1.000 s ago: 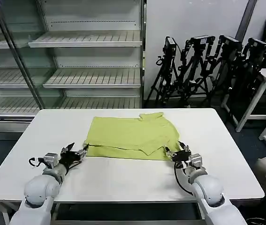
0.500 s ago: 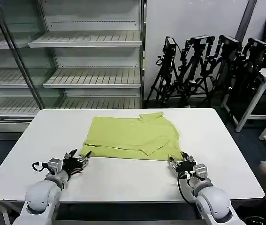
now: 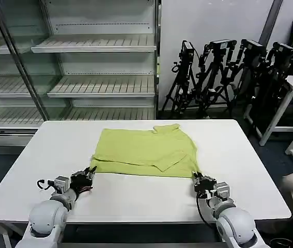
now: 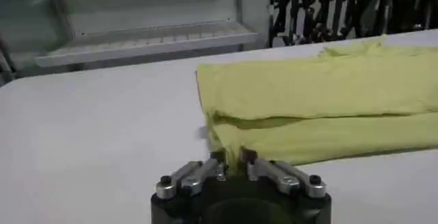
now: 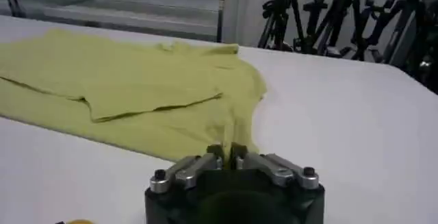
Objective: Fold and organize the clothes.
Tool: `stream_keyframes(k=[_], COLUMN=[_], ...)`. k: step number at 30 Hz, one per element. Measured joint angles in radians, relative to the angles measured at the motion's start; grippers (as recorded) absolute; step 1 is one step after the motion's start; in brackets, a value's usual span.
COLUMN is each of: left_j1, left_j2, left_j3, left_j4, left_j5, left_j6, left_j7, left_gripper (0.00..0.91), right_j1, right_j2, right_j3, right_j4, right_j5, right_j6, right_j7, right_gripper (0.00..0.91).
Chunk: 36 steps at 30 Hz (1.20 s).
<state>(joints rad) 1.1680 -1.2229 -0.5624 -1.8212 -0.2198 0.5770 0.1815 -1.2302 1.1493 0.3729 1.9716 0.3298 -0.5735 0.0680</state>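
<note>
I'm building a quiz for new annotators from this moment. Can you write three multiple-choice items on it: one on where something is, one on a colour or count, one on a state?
1. Where does the T-shirt lie?
A. on a shelf
B. on the table
C. on the floor

2. What colour is the T-shirt?
A. navy
B. lime yellow-green
C. red

3. How are the two grippers?
A. both wide open
B. both shut on the T-shirt's near corners
C. both raised high

Key:
1 B: the T-shirt lies flat on the table.
2 B: it is lime in all three views.
3 B: the left gripper and right gripper each pinch fabric.
</note>
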Motion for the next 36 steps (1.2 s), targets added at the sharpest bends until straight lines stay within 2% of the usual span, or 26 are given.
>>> stream_keyframes(k=[7,22,23,24,25,36], left_j1=[0.074,0.367,0.380,0.397,0.410,0.477], left_j2=[-0.018,-0.038,-0.038,-0.038,-0.039,-0.041], left_j3=[-0.028,-0.177,-0.186,-0.196,-0.201,-0.252], left_j4=[-0.072,-0.312,-0.322,-0.334,-0.344,-0.446], left_j5=[-0.004,-0.058,-0.061,-0.062,-0.063,-0.046], left_j6=[0.002,0.001,0.001,0.001,0.001,0.001], left_j7=[0.003,0.027,0.029,0.031,0.032,0.026], left_gripper=[0.020,0.030,0.907,0.907,0.907,0.907], right_j1=[-0.099,-0.397,-0.411,-0.424,-0.441,-0.515], right_j2=[-0.016,-0.017,-0.017,-0.017,-0.017,-0.031], right_j3=[0.031,0.093,0.096,0.100,0.105,0.154], right_j4=[0.093,0.300,0.308,0.318,0.330,0.460], right_j5=[-0.022,-0.104,-0.108,-0.113,-0.116,-0.114], right_j6=[0.006,0.070,0.072,0.072,0.071,0.040], right_j7=[-0.013,-0.016,-0.015,-0.015,-0.017,-0.027], right_gripper=[0.000,0.000,0.060,0.705,0.907,0.907])
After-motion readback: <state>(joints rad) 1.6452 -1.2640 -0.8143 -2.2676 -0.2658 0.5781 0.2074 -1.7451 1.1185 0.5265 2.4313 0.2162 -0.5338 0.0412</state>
